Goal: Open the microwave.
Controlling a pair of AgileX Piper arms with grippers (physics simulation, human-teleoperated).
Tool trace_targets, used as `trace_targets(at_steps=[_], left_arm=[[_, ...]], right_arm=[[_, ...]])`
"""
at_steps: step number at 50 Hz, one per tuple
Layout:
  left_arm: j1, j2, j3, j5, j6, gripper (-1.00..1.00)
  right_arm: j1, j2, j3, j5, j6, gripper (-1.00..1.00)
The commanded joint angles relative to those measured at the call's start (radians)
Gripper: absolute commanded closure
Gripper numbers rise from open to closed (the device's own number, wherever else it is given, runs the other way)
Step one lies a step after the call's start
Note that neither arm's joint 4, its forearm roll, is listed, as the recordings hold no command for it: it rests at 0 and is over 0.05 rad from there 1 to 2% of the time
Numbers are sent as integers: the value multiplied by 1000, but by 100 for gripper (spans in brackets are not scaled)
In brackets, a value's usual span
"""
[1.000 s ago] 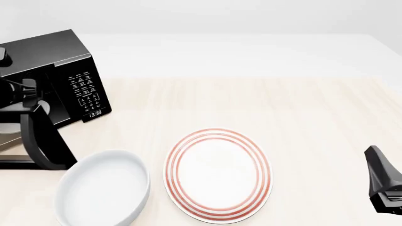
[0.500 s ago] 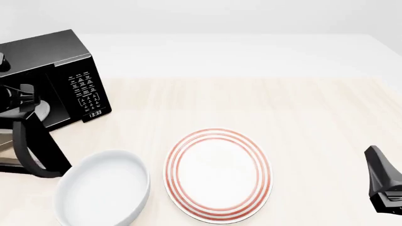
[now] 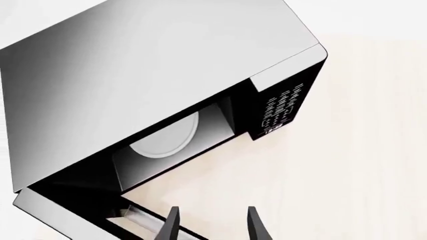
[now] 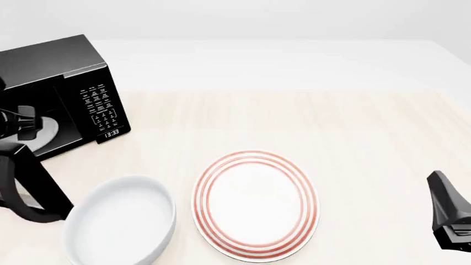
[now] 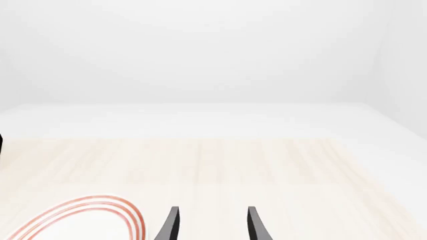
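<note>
Two arms worked the table, and the microwave sat at its far left corner, door swung wide, pale turntable showing inside. Beside the door, the left gripper had its fingers spread, holding nothing. Right of the microwave lay a white bowl and red-ringed plate; farther right, the right gripper waited, parted and empty.

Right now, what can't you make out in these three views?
- Microwave door: cut off by the front view's left edge and the left wrist view's lower edge, so part of it is hidden.
- Keypad labels: too small to read.
- Left gripper: fingers open, holding nothing; in the front view only dark arm parts at the left edge.
- Right gripper: fingers open, only the tips in the right wrist view.
- Striped plate: cropped in the right wrist view.
</note>
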Motion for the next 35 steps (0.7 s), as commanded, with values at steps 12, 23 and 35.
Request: trace_targets(at_steps=[12,23,35], left_arm=[[34,-89,92,18,21,-100],[47,-133,122,31,13,-100],[42,-153,130,41,6,-100]], right_arm=[[0,0,0,0,0,-100],[0,0,0,0,0,-100],[0,0,0,0,0,-100]])
